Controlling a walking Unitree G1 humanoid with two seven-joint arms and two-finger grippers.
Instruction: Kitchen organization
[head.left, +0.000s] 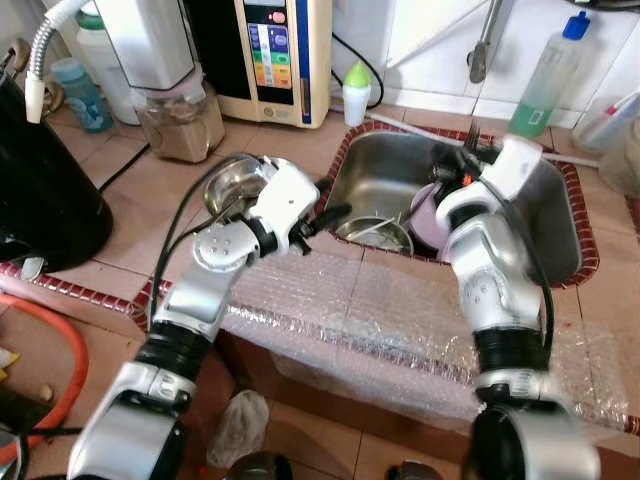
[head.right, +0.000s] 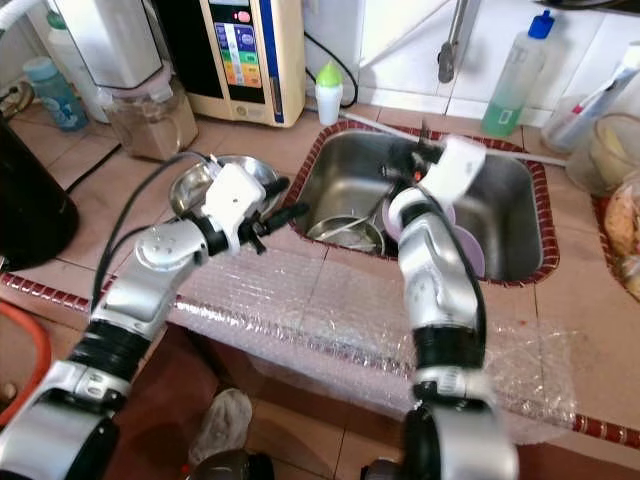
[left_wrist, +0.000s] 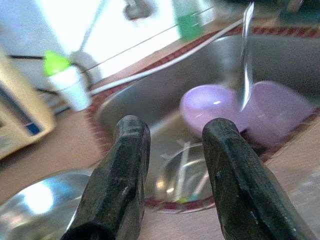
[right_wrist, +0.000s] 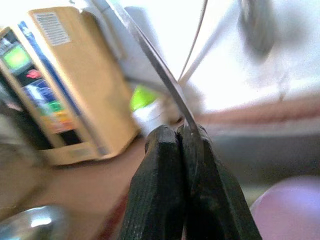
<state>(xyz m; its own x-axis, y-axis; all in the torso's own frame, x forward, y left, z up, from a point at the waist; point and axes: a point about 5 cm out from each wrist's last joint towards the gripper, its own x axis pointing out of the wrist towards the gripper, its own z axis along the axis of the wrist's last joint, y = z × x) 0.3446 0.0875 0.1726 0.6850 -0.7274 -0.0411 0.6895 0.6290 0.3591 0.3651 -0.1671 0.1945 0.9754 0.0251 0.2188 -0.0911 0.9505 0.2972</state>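
My right gripper (head.left: 468, 158) hovers over the steel sink (head.left: 565, 255), shut on a thin metal utensil (right_wrist: 155, 65). That utensil (left_wrist: 245, 60) hangs above two purple bowls (head.left: 430, 215) leaning inside the sink. A steel bowl (head.left: 375, 235) holding cutlery rests on the sink's floor beside them. At the sink's left rim my left gripper (head.left: 328, 205) is open with nothing between its fingers (left_wrist: 125, 165). Another steel bowl (head.left: 235, 185) stands on the tiled counter just behind my left wrist.
Bubble wrap (head.left: 380, 320) covers the counter's front edge. Along the back wall stand a microwave oven (head.left: 280, 55), a small green-capped bottle (head.left: 356, 92), a faucet (head.left: 482, 45) and a green soap bottle (head.left: 545, 80). A blender jar (head.left: 180, 120) and black appliance (head.left: 40, 190) occupy the left.
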